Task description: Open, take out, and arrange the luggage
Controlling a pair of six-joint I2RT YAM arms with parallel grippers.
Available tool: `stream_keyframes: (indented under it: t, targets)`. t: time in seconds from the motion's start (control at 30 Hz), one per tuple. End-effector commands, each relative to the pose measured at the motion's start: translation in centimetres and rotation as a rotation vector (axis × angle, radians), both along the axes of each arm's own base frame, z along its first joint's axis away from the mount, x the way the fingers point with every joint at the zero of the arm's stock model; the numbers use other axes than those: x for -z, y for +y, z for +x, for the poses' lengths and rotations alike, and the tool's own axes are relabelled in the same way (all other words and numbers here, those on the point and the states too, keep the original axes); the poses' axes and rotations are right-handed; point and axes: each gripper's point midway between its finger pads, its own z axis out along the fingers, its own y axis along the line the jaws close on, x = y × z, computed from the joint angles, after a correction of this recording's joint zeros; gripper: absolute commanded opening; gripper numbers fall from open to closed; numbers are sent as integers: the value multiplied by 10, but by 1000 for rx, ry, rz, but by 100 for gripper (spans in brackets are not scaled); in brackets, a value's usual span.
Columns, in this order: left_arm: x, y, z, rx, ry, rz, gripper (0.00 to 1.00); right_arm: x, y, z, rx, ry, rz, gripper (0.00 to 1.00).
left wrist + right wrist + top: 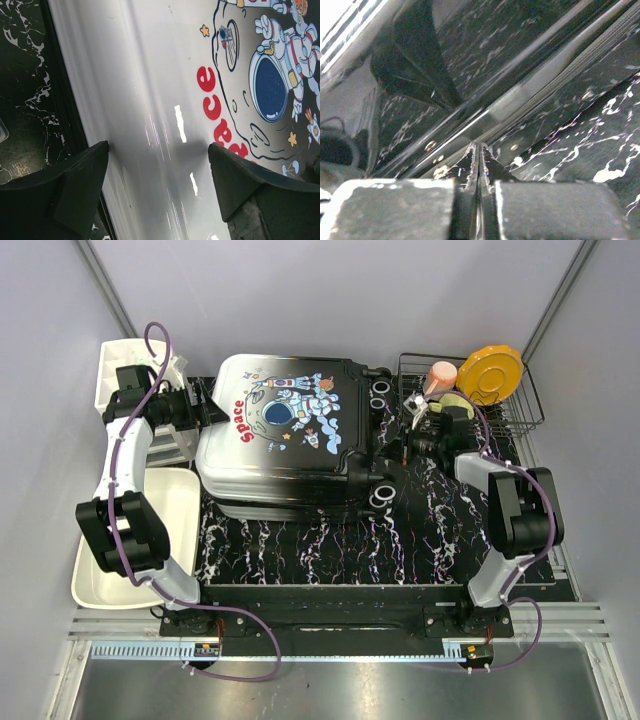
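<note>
**A:** Where does the suitcase [290, 430] lie?

**B:** Flat on the desk [300, 555], closed, astronaut print up, between my two arms. Its long axis runs across me, side to side. The wheels [380, 498] point toward my right arm and the white end toward my left.

**A:** And your fingers?

**B:** My left fingers [240, 185] stand wide apart over the white shell, just beside the red lettering, gripping nothing. My right fingers [487, 170] are pressed together, with the tips at the seam [485, 117] where the two halves meet, at the wheel end (whether a zip pull is pinched between them I cannot tell, it is too dark there).

**A:** Which arm is nearer the opening?

**B:** The right, I judge. The seam runs slantwise just ahead of its tips, so any pull would have to follow that line along the shell's edge. The left sits at the opposite end, well placed to steady the shell or lift the lid.
</note>
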Motion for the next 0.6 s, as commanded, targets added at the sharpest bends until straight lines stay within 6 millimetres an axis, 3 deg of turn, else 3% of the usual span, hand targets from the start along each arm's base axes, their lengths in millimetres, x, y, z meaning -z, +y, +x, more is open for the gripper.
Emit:
stream_keyframes:
  t: [0.0,0.13,0.23,0.3,0.37,0.43,0.57]
  targets:
    - [-9,-13,-2,56,-4,-34,84,-20,-6,45,15,-205,-53,0]
    - [-11,-13,-2,62,-7,-34,84,-15,-9,63,14,-236,-87,0]
    - [-16,-15,-7,76,-15,-32,86,-24,-12,63,-41,-236,-62,0]
    - [-21,-16,-9,111,-41,-14,89,-30,-15,49,-122,-223,-33,13]
    - [-22,-17,-13,123,-35,-13,91,-29,-26,33,-150,-194,-20,47]
    - [-25,-18,-15,128,-45,-8,91,-29,-32,24,-177,-235,-53,55]
    - [-28,-22,-16,142,-57,-4,91,-16,-29,-4,-258,-149,-49,62]
